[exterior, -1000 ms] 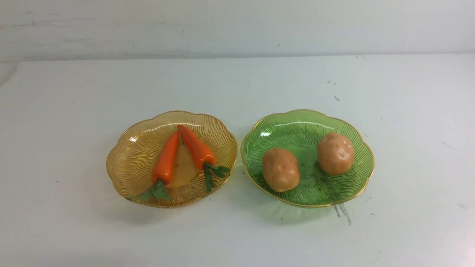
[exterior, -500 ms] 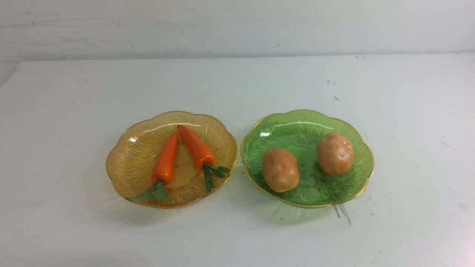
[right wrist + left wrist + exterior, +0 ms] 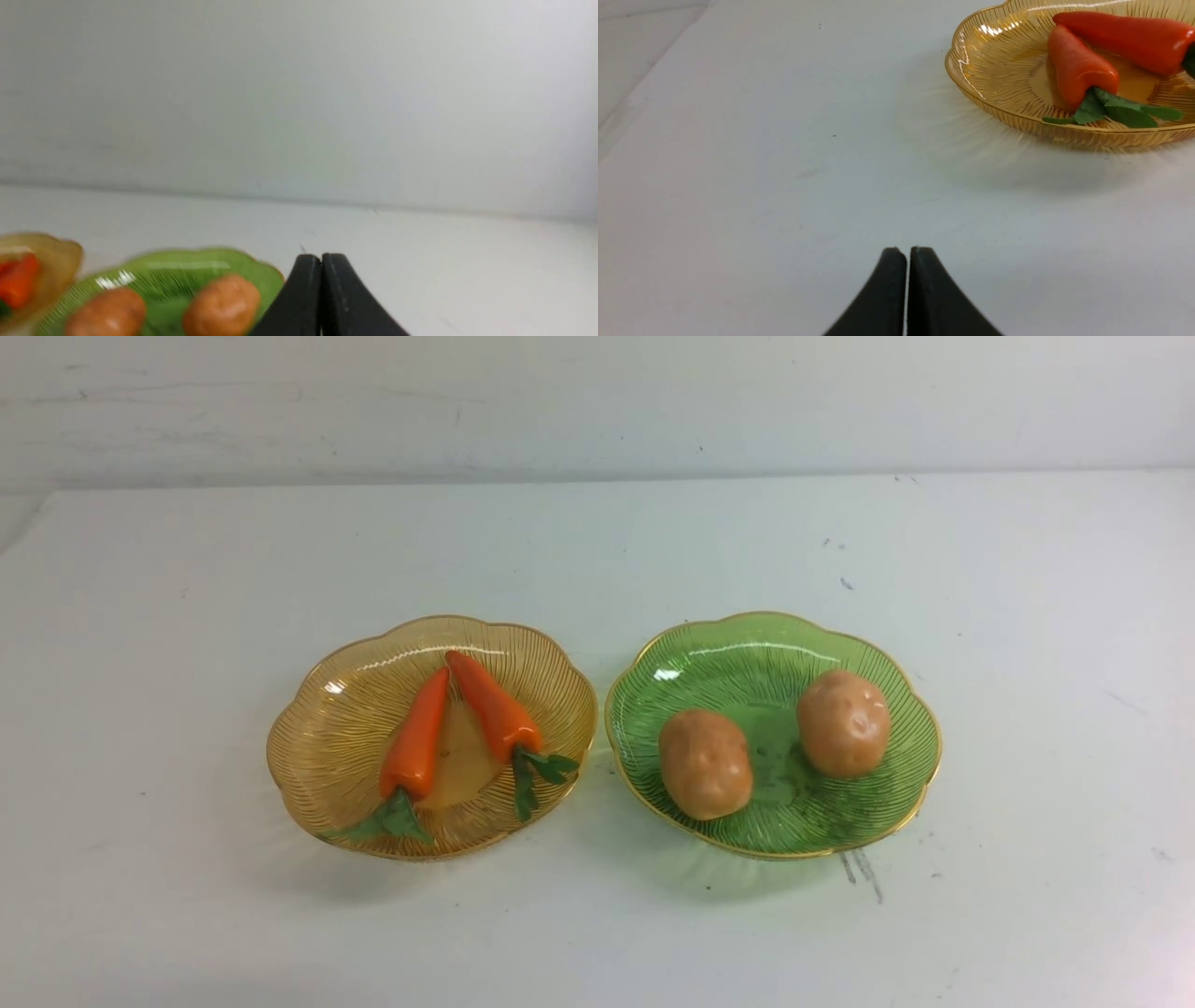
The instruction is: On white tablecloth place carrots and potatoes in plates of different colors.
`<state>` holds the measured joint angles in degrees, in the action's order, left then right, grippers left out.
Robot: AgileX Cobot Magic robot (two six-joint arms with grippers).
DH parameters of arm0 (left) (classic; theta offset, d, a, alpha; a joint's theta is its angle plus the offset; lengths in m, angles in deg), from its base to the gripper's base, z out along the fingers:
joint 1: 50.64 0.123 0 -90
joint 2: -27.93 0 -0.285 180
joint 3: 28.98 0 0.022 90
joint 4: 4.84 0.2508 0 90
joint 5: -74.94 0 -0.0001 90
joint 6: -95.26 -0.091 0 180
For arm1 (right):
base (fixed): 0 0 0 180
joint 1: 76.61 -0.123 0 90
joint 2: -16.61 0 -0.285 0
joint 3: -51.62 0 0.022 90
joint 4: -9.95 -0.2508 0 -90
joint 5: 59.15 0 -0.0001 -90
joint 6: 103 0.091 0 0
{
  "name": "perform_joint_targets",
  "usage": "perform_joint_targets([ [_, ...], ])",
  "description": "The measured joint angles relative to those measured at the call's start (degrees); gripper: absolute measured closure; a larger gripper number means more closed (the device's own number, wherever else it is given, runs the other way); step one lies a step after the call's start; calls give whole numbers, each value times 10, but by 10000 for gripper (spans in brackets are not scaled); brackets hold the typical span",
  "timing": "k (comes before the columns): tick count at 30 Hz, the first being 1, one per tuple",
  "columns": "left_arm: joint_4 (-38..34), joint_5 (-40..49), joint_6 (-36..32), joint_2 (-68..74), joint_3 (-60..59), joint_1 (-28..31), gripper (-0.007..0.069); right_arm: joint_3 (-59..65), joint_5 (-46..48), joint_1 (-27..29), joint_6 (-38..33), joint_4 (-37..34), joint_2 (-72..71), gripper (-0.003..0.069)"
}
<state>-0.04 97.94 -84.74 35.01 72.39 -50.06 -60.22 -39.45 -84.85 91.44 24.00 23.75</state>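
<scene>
From the front, the white tablecloth (image 3: 597, 933) is carrying two plates side by side. The amber plate (image 3: 317, 756) on the left is holding two carrots: the left carrot (image 3: 415, 737) and the right carrot (image 3: 493, 707) are lying with tips nearly touching at the far end and leaves spreading toward the near rim. The green plate (image 3: 728, 649) on the right is holding two potatoes, the nearer potato (image 3: 705, 763) and the farther potato (image 3: 843, 722), sitting apart. No arm is showing here.

In the left wrist view, the left gripper (image 3: 907, 254) is hanging over bare cloth, jaws pressed together, gripping nothing, away from the amber plate.

In the right wrist view, the right gripper (image 3: 321, 261) is likewise sitting closed and empty, beside the green plate, which is looking blurred.
</scene>
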Motion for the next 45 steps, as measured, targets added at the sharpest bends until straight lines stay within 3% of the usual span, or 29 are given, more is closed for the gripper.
perform_joint_targets([
  [3,0,-1,0,0,0,0,628,95,7,57,1,0,1,670],
  [7,0,-2,0,0,0,0,628,106,27,92,1,-4,1,670],
  [45,0,-2,0,0,0,0,628,106,27,92,1,-4,1,670],
])
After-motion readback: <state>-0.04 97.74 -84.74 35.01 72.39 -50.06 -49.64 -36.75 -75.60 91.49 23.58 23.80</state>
